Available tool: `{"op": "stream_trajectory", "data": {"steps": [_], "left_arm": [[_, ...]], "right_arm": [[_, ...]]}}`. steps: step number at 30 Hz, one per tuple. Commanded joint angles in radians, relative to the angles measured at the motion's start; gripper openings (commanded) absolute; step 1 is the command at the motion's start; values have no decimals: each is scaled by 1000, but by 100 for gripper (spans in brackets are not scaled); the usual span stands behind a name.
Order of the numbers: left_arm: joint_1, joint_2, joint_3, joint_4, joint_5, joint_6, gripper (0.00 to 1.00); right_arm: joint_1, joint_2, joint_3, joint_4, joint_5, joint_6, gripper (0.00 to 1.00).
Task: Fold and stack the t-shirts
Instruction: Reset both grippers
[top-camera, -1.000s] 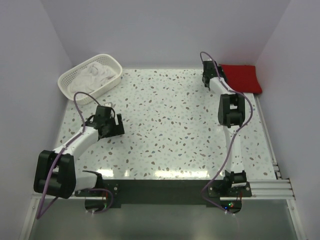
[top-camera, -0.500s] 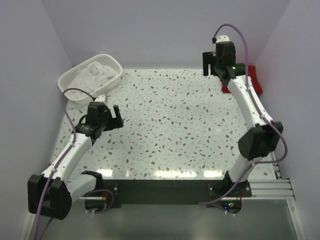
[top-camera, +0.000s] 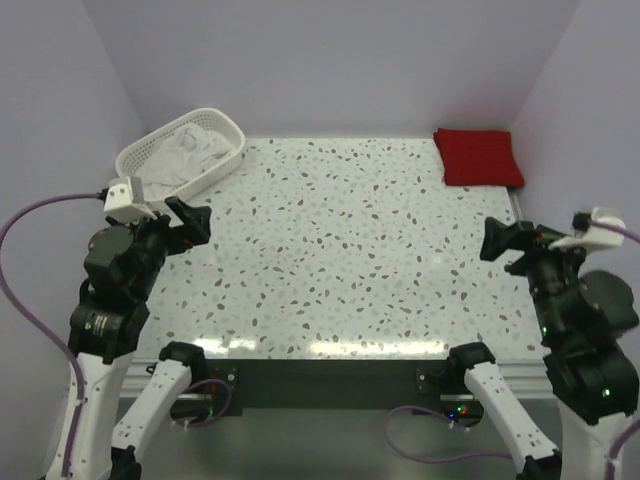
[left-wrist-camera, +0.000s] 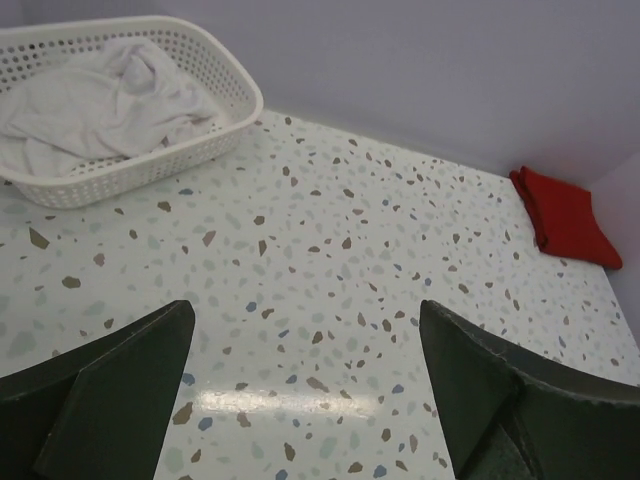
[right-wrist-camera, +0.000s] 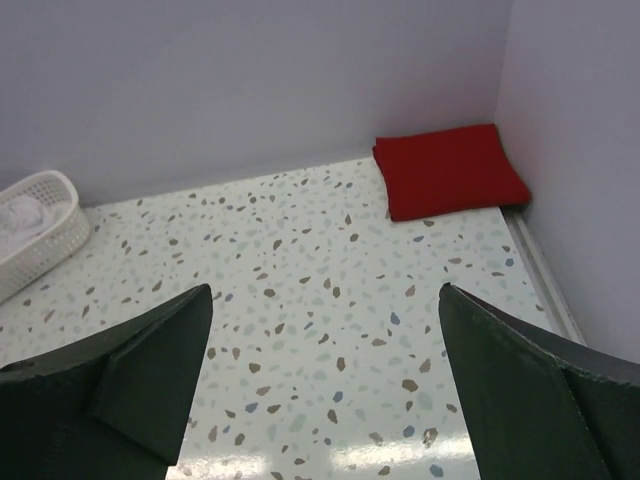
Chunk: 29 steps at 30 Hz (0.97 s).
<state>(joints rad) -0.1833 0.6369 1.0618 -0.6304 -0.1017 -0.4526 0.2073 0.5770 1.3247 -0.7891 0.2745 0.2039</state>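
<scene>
Speckled glossy terrazzo table (top-camera: 340, 250), plain lilac walls. Left gripper (left-wrist-camera: 305, 312) spread wide, holding nothing. Crumpled soft white t-shirts (left-wrist-camera: 100, 95) sit in lattice plastic basket (left-wrist-camera: 150, 172), ahead-left of it. Right gripper (right-wrist-camera: 325, 295) spread wide, holding nothing. Red t-shirt (right-wrist-camera: 450, 170), folded into a flat rectangle, lies ahead-right in the corner.

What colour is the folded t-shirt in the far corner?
The t-shirt is deep red; right wrist view shows it best.
</scene>
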Motion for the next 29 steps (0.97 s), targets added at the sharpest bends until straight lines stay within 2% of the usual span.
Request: {"op": "stream_trajectory", "data": {"steps": [1,5,9,21,29], "left_arm": [[7,-94,15,-98,-70,-18,100],[5,-198,-60,-117,-153,-18,100],[4,-238,-105,-134,-181,-18,100],[4,-344,-174,-129,-174,-86,100],[4,-390,-207,-89,-181,-95,100]], "right_arm": [[0,-130,-113,-30,35,3,98],[0,-335,-237,11,57,-21,99],[0,-431,-304,56,60,-28,99],[0,-465,-372,30,-3,8,98],[1,-474,-395,31,11,-3,99]]}}
